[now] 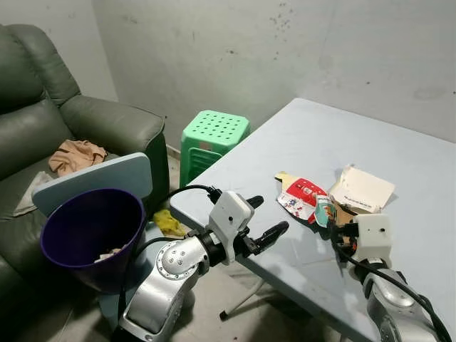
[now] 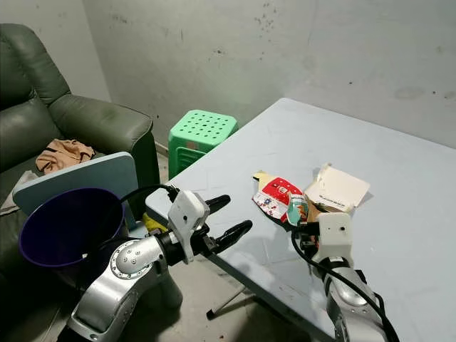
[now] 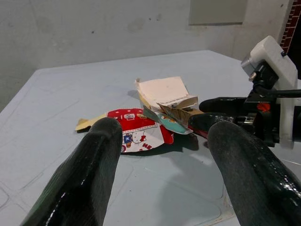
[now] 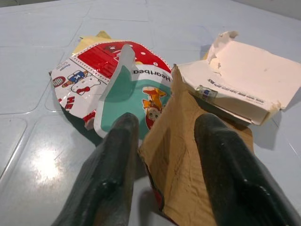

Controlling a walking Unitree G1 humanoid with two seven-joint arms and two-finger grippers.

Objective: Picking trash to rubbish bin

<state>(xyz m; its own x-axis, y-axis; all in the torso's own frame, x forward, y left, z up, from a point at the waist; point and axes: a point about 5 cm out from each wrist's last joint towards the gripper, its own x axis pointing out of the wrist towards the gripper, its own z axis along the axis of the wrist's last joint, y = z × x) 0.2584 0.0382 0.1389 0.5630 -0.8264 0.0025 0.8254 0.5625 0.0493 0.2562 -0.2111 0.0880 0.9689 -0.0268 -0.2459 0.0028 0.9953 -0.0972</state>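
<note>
Bare grey walls close in a small room where a pale blue table [image 1: 399, 164] fills the right side and a dark green armchair [image 1: 43, 121] sits at far left. On the table lies a heap of trash: a red and white snack wrapper [image 1: 299, 196], a teal wrapper [image 4: 136, 96] overlapping it, a piece of torn brown cardboard [image 4: 181, 155], and a torn white paper box [image 1: 362, 189] at the far right of the pile. The right gripper [image 4: 162, 155] reaches into the near edge of this heap with its fingers spread, one finger [image 4: 115, 160] resting by the teal wrapper and the other [image 4: 225, 160] over the brown cardboard, whose edge rises between them; nothing is clamped. The left gripper [image 1: 265, 221] hovers at the near left edge of the table, its two fingers wide apart and empty, pointing toward the trash. Left of the table stands a purple rubbish bin [image 1: 89, 231], with a few pale scraps at its bottom. Behind it leans a light blue board [image 1: 92, 182], and a green plastic stool [image 1: 212, 139] stands farther back by the wall. A tan cloth [image 1: 77, 155] lies on the armchair seat.
</note>
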